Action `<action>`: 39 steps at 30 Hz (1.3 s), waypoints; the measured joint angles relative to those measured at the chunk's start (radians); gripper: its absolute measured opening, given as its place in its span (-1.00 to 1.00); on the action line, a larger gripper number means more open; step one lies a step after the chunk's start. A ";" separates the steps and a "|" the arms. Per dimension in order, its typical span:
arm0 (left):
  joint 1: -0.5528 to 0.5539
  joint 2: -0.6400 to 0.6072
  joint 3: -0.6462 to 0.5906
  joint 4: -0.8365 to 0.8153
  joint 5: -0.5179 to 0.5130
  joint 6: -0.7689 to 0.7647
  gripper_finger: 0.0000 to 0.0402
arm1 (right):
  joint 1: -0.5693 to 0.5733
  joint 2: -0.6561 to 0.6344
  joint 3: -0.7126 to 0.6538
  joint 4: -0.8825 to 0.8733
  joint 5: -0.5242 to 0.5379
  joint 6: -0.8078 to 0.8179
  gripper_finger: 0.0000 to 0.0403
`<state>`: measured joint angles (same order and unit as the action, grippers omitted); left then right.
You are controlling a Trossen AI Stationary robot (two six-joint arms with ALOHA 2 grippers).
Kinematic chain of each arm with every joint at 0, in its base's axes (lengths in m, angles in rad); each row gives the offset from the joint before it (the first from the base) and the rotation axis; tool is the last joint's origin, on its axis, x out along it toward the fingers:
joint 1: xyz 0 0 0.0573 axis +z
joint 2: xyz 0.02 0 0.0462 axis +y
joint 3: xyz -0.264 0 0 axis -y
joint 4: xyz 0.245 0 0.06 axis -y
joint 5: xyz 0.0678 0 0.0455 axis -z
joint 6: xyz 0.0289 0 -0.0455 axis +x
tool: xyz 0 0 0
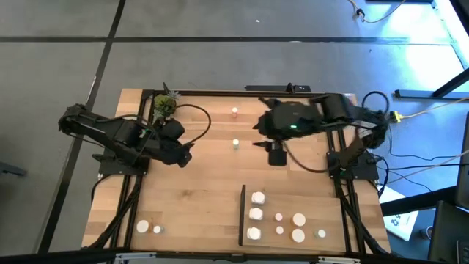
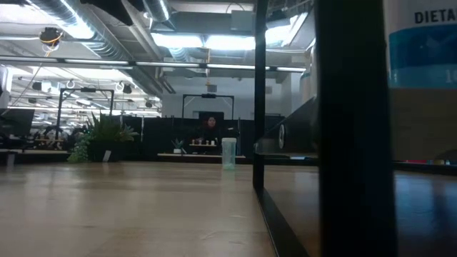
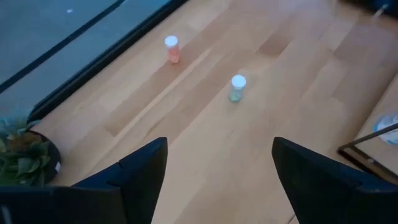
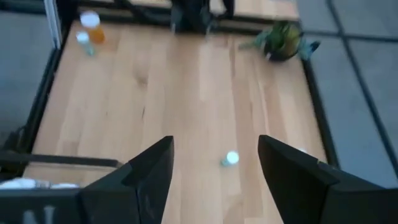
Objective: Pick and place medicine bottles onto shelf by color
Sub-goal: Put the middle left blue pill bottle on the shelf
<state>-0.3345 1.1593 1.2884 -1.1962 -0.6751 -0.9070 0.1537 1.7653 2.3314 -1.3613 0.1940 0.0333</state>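
Note:
A pale-green-topped medicine bottle (image 1: 236,144) stands upright mid-table, a pinkish one (image 1: 234,111) farther back. Two more (image 1: 149,228) stand at the near left. Several white bottles (image 1: 256,214) stand on the shelf (image 1: 315,205) at the near right, behind its black strip (image 1: 242,215). My left gripper (image 1: 189,155) hangs open left of the green-topped bottle (image 3: 237,88), above the table. My right gripper (image 1: 270,150) hangs open just right of that bottle (image 4: 229,159), above it. The low view shows the bottle (image 2: 228,153) and, at the top edge, the tips of my left gripper.
A small potted plant (image 1: 165,105) stands at the far left corner, close to my left arm. A cable loops over the table behind my left gripper. In the low view a large labelled bottle (image 2: 421,43) and the shelf's strip (image 2: 260,107) block the right side.

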 joint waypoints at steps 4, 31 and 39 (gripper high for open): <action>-0.008 -0.017 0.000 0.001 -0.018 0.000 0.41 | -0.057 0.076 0.000 -0.066 -0.078 -0.044 0.17; -0.004 -0.136 0.001 -0.035 -0.101 0.080 0.41 | -0.284 0.534 0.000 -0.040 -0.240 -0.229 0.17; -0.004 -0.154 0.001 -0.047 -0.098 0.088 0.41 | -0.339 0.622 0.000 -0.017 -0.229 -0.297 0.17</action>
<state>-0.3389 1.0058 1.2896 -1.2434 -0.7734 -0.8188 -0.1855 2.3869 2.3310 -1.3784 -0.0353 -0.2636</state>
